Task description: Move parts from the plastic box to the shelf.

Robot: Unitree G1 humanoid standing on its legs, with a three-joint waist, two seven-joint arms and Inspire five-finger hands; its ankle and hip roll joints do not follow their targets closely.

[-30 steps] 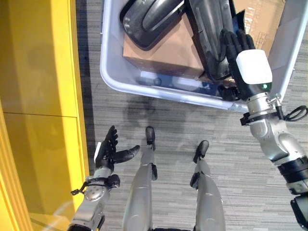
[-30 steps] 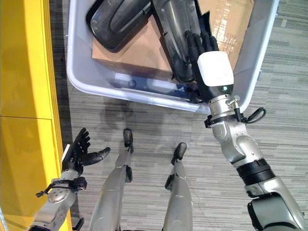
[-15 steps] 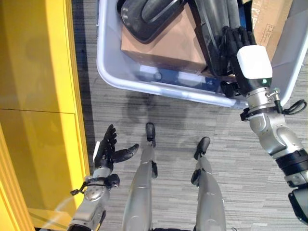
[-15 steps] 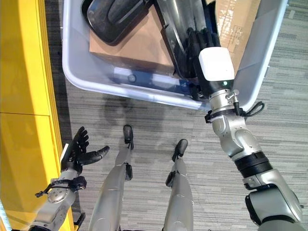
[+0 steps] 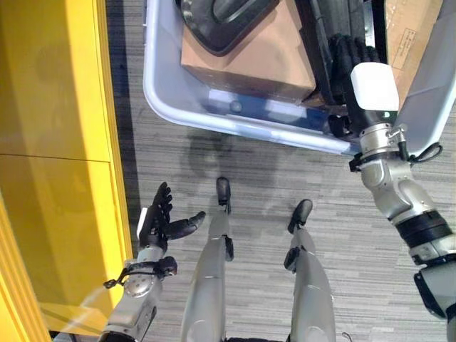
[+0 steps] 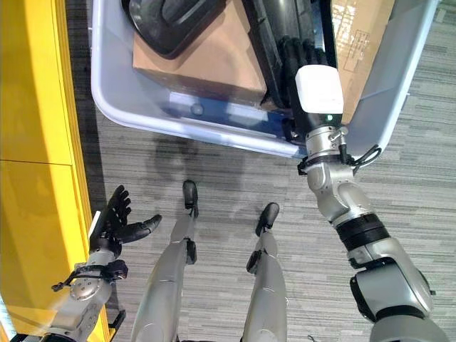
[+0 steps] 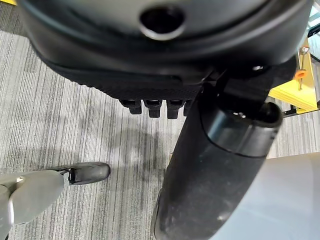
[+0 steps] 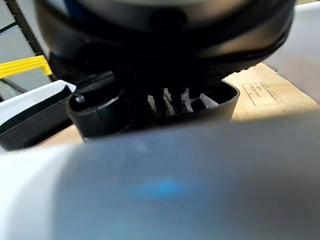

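Observation:
The pale plastic box stands on the floor ahead of me. It holds a long black ribbed part, a rounded black part and a brown cardboard box. My right hand reaches over the box's near rim, its fingers lying straight on the long black part, whose ribbed edge shows close up in the right wrist view. My left hand hangs low beside the yellow shelf, open and holding nothing, with its thumb standing out.
A flat cardboard sheet leans inside the box's right wall. The yellow shelf runs along the whole left side. Grey striped carpet lies between the box and the shelf.
The whole picture has shifted a little, so the camera moved. My right hand has moved down a little at the long black part. The left hand holds the same pose.

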